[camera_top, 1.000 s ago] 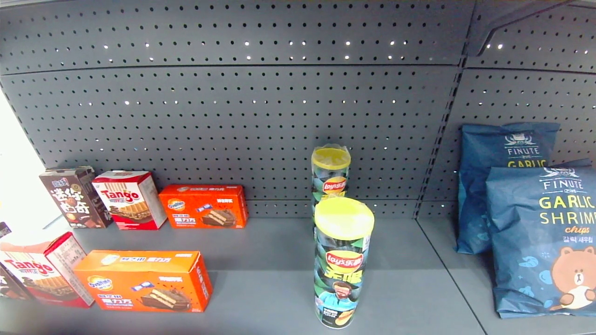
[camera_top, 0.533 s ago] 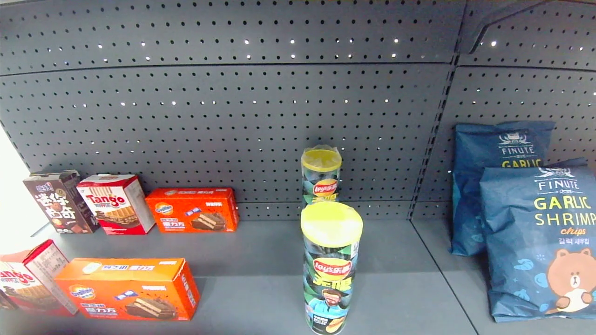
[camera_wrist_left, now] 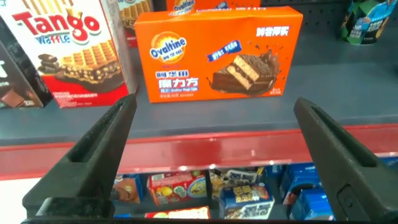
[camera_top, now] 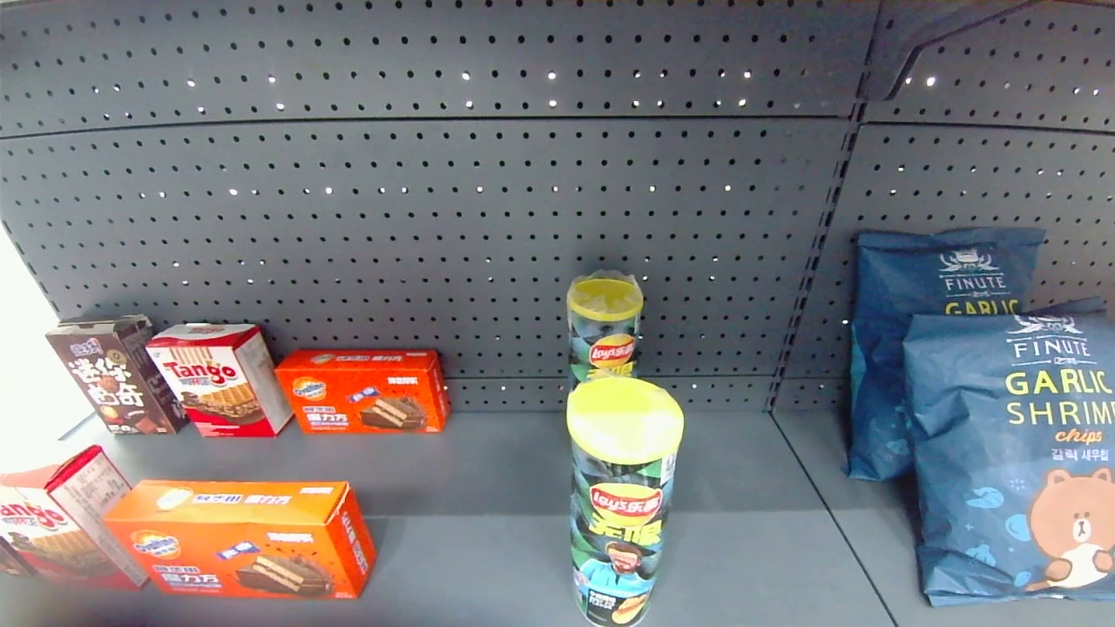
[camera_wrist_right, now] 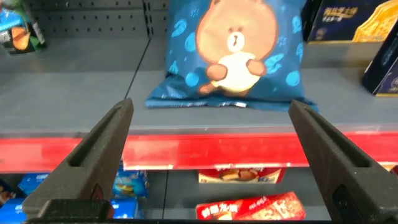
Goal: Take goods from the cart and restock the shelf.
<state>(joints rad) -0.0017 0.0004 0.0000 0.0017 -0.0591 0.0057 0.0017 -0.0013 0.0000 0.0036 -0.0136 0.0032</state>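
The perforated grey back panel (camera_top: 435, 218) rises behind the front chip can (camera_top: 625, 514). The grey shelf (camera_top: 488, 470) bears that can upright near its front edge, about midway along. A red strip (camera_wrist_left: 249, 146) runs along the shelf's front edge, below and in front of the can.

Right of the front chip can and well apart from it, two blue bags lean toward the panel. The bear bag (camera_top: 1010, 453) stands in front and partly covers the rear bag (camera_top: 915, 287).

The left gripper (camera_wrist_left: 212, 102) hangs off the shelf's front edge, left of the front chip can. Its two dark fingers are spread wide with nothing between them, and it faces the front orange box (camera_top: 244, 540). The right gripper (camera_wrist_right: 211, 104) hangs off the same edge, right of the can. Its fingers are likewise spread and empty, facing the bear bag.

The front orange box lies left of the can, near the shelf's front. The rear orange box (camera_top: 361, 392) sits left of the can and farther back, against the panel. The rear chip can (camera_top: 605, 331) stands straight behind the front one, close to the panel.

Farther left of the can than the orange boxes come the rear wafer box (camera_top: 218, 379) and the front wafer box (camera_top: 61, 522). The brown box (camera_top: 113, 374) stands just left of the rear wafer box.
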